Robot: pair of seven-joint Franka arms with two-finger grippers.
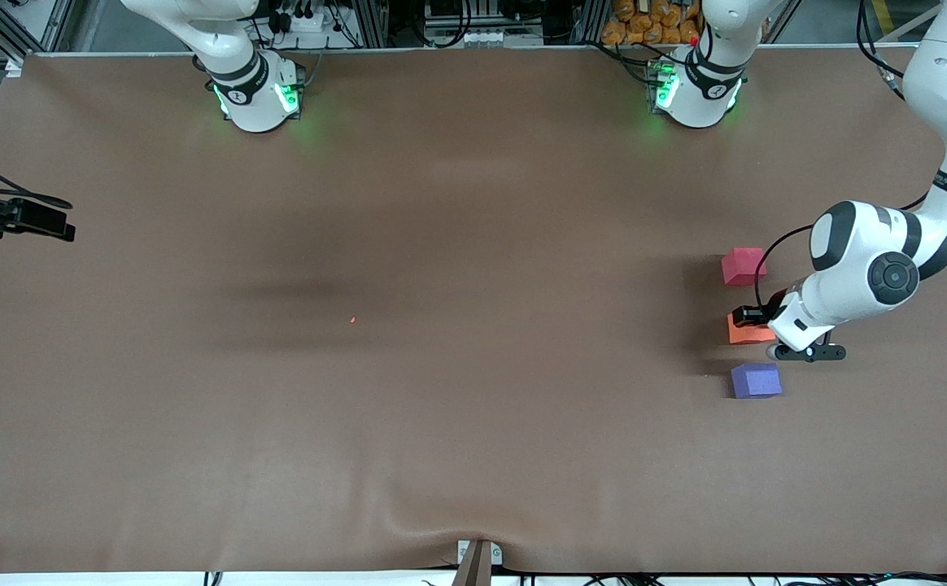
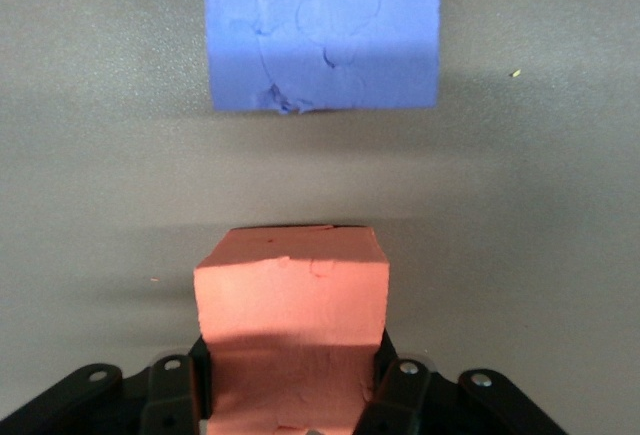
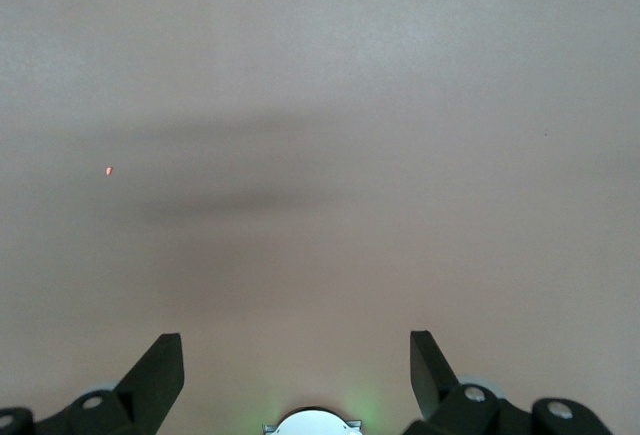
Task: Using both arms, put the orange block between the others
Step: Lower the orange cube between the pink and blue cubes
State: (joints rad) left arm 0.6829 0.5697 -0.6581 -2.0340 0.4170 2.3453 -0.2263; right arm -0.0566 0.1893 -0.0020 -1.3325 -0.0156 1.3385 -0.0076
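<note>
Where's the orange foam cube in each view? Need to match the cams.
Front view: the small matte orange foam cube sits at the left arm's end of the table, between the pinkish-red foam cube and the purple-blue foam cube, gripped by the left end effector.
Left wrist view: orange foam cube low in the middle, clamped.
Right wrist view: not in it.
Shared landmark: purple-blue foam cube.

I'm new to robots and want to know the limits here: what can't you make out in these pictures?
- Front view: the left gripper, shut on the orange block, is mostly hidden by its own wrist.
- Left wrist view: the purple block is cut off by the edge.
- Right wrist view: the right gripper, open, shows only fingertips.
</note>
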